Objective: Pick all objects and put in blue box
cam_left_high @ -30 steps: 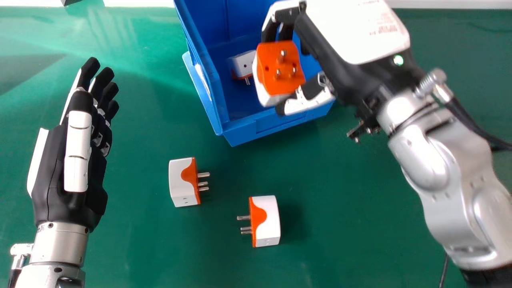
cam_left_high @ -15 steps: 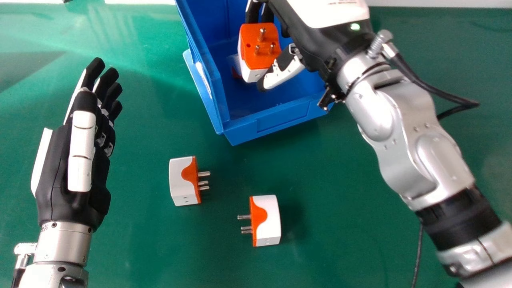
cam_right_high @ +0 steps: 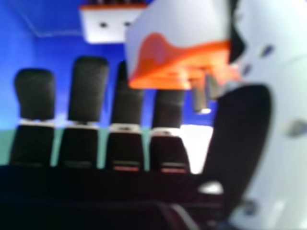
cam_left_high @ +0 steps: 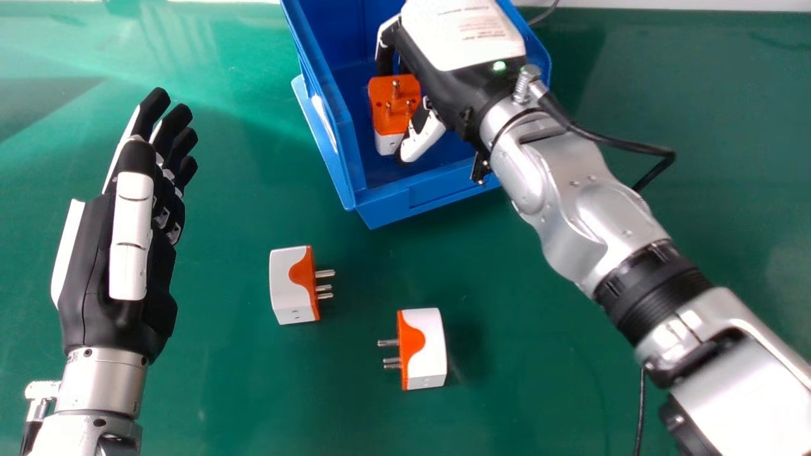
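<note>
Right hand is grasping a white-and-orange plug adapter, pinching it at upper middle of the head view, over the inside of the blue box; whether it's touching the floor in there, can't tell. Prongs are facing up toward the camera. Another adapter is sitting inside, upper left of the right hand view. Handling: probably going to be light, hard plastic, rigid, not squashing under grip, casing likely a bit slippery; prongs likely being the weak spot if knocked. Best hold is looking like across the casing's flat sides, keeping clear of the metal. Left-middle adapter and lower-middle adapter are lying on the tabletop, prongs pointing sideways, so both are leaving their casings free for the same pinch. Left hand is idling at left, fingers extended, holding nothing.
</note>
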Available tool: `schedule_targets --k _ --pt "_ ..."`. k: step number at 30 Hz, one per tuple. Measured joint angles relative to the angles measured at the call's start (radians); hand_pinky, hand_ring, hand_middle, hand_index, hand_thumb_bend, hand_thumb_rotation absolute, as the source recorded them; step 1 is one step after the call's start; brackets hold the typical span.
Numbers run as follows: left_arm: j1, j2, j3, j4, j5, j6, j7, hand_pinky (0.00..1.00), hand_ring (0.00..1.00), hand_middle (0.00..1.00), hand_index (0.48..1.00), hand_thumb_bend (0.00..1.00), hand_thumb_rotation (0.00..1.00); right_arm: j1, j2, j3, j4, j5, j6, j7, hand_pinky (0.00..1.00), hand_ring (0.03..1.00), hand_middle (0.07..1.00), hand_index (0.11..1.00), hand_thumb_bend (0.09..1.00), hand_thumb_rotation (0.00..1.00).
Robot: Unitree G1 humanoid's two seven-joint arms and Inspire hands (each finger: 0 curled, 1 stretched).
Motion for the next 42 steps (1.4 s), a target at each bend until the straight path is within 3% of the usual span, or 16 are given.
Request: schedule_targets --k 23,36,39,40,42 --pt "0.001 -0.009 0.0 0.0 0.0 0.001 0.005 0.98 0.95 0.94 0.933 0.68 0.88 -0.041 0.02 0.035 0.104 0.029 0.033 -0.029 0.28 0.408 0.517 0.555 0.487 0.0" --pt "0.003 -0.009 -0.001 -0.013 0.001 0.003 0.005 0.99 0.96 0.95 0.946 0.67 0.9 -0.041 0.014 0.039 0.097 0.051 0.068 -0.001 0.29 0.405 0.516 0.526 0.5 0.0" --pt "0.003 -0.009 -0.001 -0.015 0.001 0.003 0.005 1.0 0.96 0.95 0.951 0.67 0.9 -0.041 0.013 0.043 0.097 0.05 0.068 -0.001 0.35 0.468 0.574 0.623 0.701 0.08" --pt "0.003 -0.009 -0.001 -0.017 0.001 0.003 0.004 1.0 0.96 0.95 0.951 0.67 0.9 -0.041 0.012 0.046 0.097 0.049 0.068 0.001 0.35 0.468 0.574 0.623 0.701 0.08" --pt "0.003 -0.009 -0.002 -0.019 0.001 0.003 0.005 1.0 0.97 0.96 0.953 0.67 0.9 -0.041 0.012 0.05 0.097 0.049 0.068 0.003 0.4 0.521 0.625 0.682 0.785 0.12"
